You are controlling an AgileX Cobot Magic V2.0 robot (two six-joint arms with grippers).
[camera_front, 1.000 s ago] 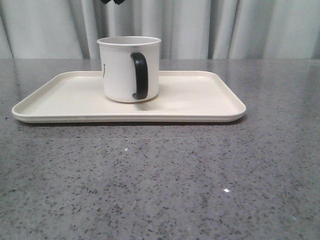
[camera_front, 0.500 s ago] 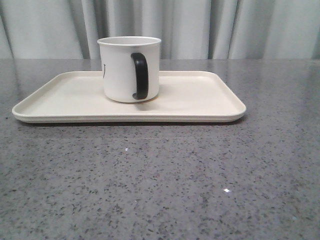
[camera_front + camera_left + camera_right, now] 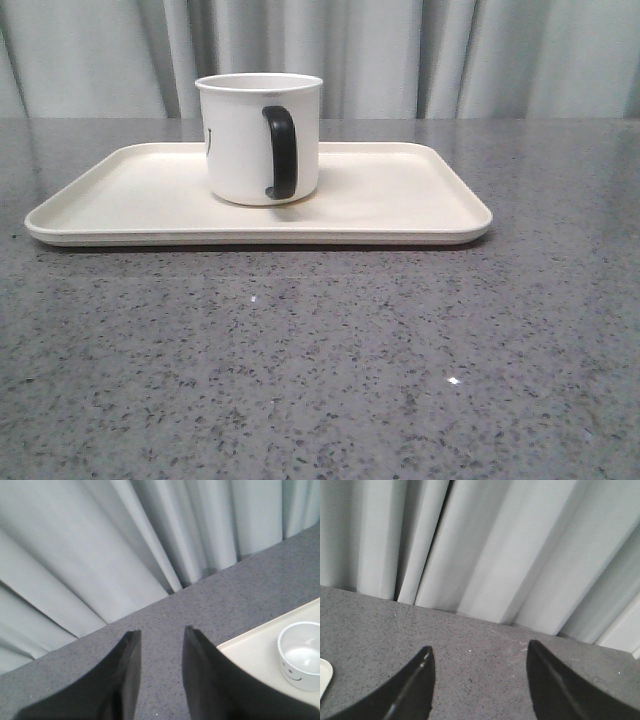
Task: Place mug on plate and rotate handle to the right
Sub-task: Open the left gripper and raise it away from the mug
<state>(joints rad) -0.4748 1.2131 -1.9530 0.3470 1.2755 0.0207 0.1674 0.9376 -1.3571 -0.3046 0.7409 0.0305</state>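
Gone from the front view: the dark arm tip seen above the mug (image 3: 258, 138) a second ago; mug unmoved. It stands upright on the plate (image 3: 400, 195), near plate centre, handle (image 3: 281, 152) facing the camera, slightly right, so rotation looks unfinished. Left gripper (image 3: 159, 645) fingers slightly apart, empty, well clear of the mug. Right gripper (image 3: 479, 662) wide apart, empty, over table (image 3: 320, 360).

Mug (image 3: 258, 138) stands on plate (image 3: 400, 200), near plate centre; handle (image 3: 281, 152) faces forward. Plate lies on bench (image 3: 320, 360), curtain (image 3: 400, 55) behind.
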